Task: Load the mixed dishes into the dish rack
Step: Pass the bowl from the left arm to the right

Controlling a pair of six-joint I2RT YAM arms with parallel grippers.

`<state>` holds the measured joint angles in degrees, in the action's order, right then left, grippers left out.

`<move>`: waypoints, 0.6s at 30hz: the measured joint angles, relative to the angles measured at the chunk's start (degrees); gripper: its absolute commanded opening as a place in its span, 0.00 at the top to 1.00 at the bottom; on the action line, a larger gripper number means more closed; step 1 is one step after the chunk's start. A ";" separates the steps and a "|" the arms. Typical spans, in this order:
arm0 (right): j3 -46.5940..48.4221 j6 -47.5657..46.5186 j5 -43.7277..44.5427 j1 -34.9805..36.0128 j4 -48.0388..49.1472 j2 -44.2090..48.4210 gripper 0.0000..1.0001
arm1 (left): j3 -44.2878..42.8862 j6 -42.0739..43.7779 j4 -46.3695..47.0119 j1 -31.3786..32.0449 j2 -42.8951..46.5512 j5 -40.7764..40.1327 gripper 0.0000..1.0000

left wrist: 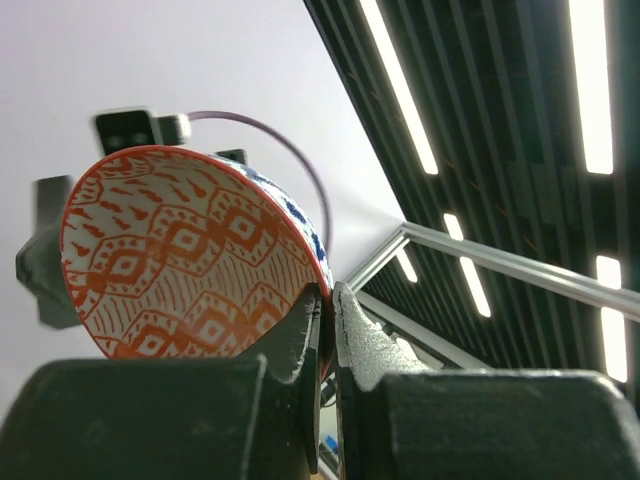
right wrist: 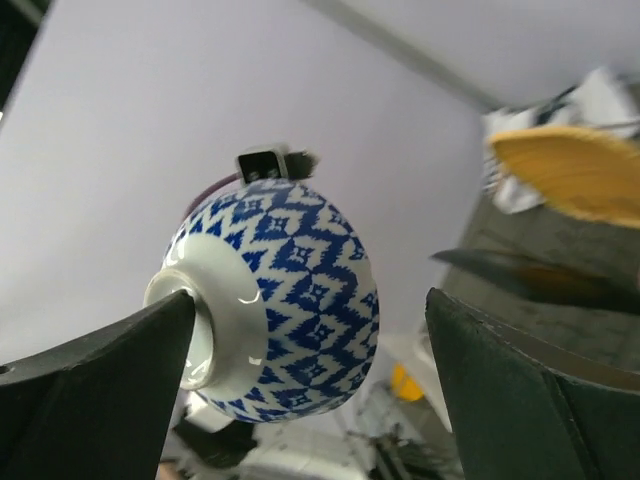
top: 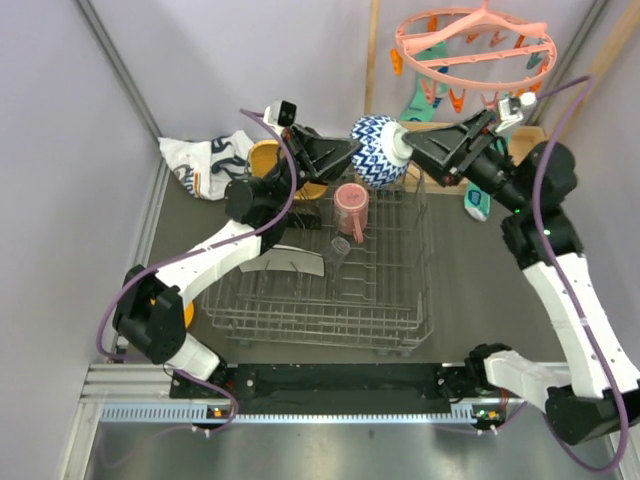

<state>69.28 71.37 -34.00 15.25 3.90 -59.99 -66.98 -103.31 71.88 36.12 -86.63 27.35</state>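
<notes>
The blue-white patterned bowl [top: 378, 151] hangs in the air on its side, above the far edge of the dish rack [top: 330, 300]. My left gripper [top: 352, 152] is shut on its rim; the left wrist view shows the rim pinched between the fingers [left wrist: 310, 320] and the bowl's orange-red inside [left wrist: 180, 250]. My right gripper [top: 404, 148] is open at the bowl's white foot, with the bowl [right wrist: 290, 300] between its spread fingers [right wrist: 110, 370]. A pink cup [top: 351, 208], a small clear glass [top: 340, 250] and a pale plate [top: 285, 262] sit in the rack. The yellow plate [top: 266, 158] is behind my left arm.
A white printed cloth [top: 205, 160] lies at the far left. A pink peg hanger [top: 475, 45] with teal socks [top: 420, 100] hangs at the far right above a wooden tray [top: 450, 135]. An orange bowl [top: 189, 312] shows beside my left arm's base.
</notes>
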 measured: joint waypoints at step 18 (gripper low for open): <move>9.94 -27.50 14.40 0.00 -34.38 6.49 0.03 | -2.29 2.60 -2.14 0.94 -3.02 4.50 1.00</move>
<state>79.22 43.88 -19.59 15.25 -30.48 -53.49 -69.28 -100.71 69.73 37.06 -89.65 31.86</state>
